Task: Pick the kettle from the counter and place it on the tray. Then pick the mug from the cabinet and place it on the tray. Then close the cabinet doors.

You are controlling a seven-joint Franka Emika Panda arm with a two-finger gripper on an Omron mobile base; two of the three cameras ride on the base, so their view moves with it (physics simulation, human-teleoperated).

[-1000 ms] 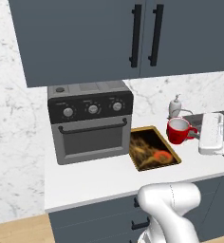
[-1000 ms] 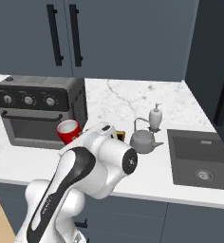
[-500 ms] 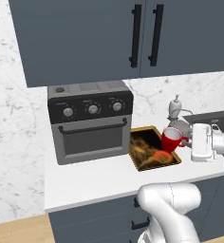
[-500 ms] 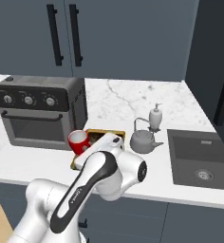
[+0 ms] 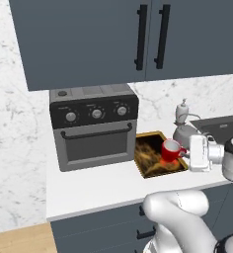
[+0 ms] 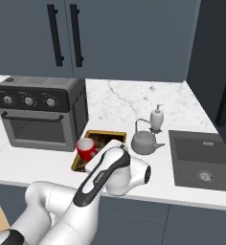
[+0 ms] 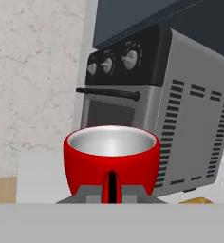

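Observation:
The small red mug [image 5: 170, 150] hangs level, low over the right end of the tray [image 5: 150, 157], with my gripper [image 5: 184, 152] shut on its handle from the right. In the hand view the mug [image 7: 111, 157] faces me with its white inside showing, and its handle sits between my gripper's [image 7: 111, 193] fingertips. The grey kettle [image 6: 144, 142] stands on the white marble counter [image 6: 33, 165], just right of the tray [image 6: 101, 138]. The mug [image 6: 86, 149] sits over the tray's near edge. Above, the cabinet doors [image 5: 89, 44] are closed, their black bar handles [image 5: 142, 37] side by side.
A grey toaster oven [image 5: 94, 131] stands directly left of the tray. A white soap dispenser [image 6: 156, 118] stands behind the kettle, and the black sink [image 6: 201, 158] lies to the right. A tall dark panel [image 6: 215, 62] rises beyond the sink.
My gripper has carried the mug down and to the left, from higher up in front of the counter to low over the tray. The arm has folded lower in front of the counter.

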